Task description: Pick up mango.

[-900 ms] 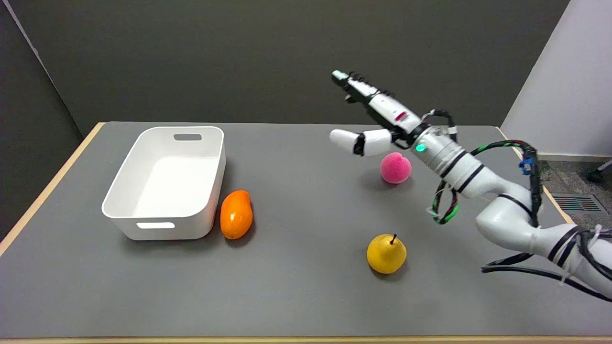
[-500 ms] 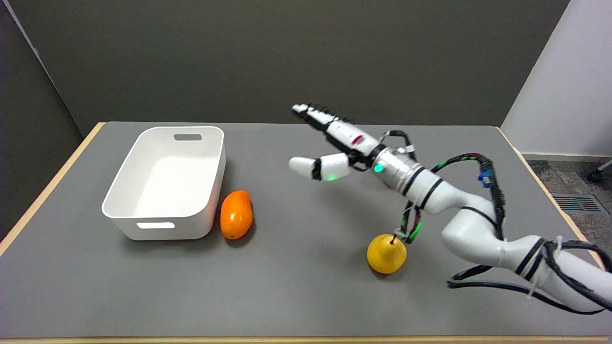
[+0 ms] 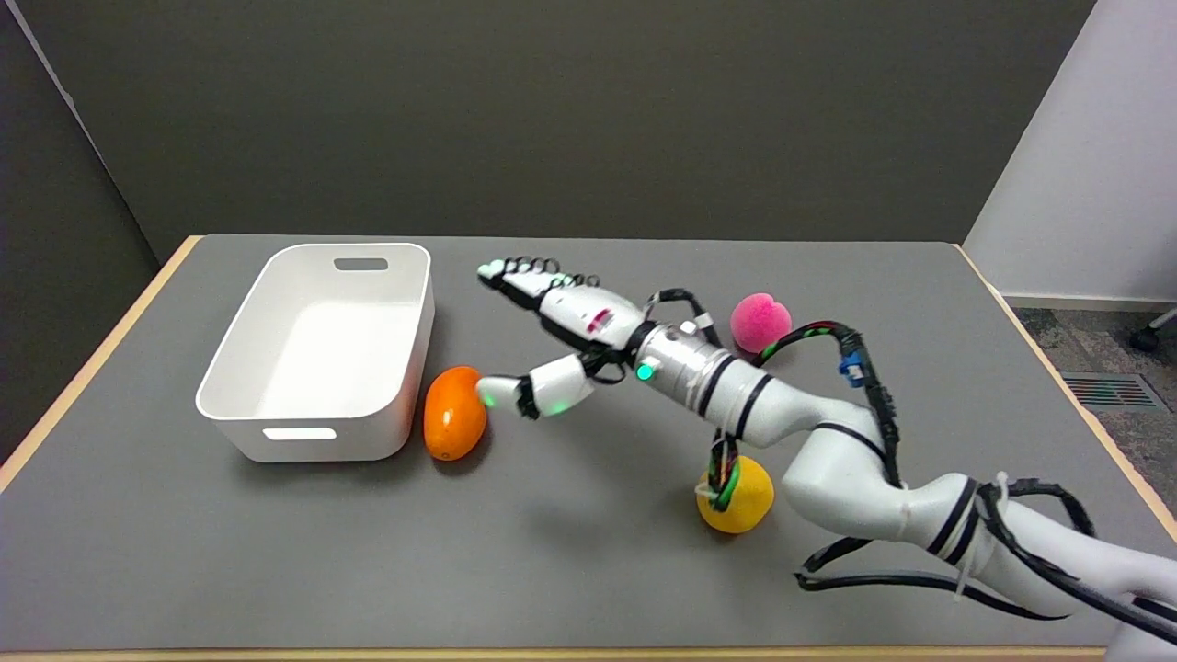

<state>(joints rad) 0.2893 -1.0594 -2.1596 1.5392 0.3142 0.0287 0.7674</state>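
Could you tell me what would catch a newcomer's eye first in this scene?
The white right arm reaching in from the lower right, its open hand spread just right of the orange mango. The mango lies on the grey table beside a white bin at the left. A pink fruit sits behind the arm, and a yellow fruit is partly hidden under it.

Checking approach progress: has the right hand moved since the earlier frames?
Yes. The right hand has swept left and down across the table toward the white bin, its thumb now beside the mango.
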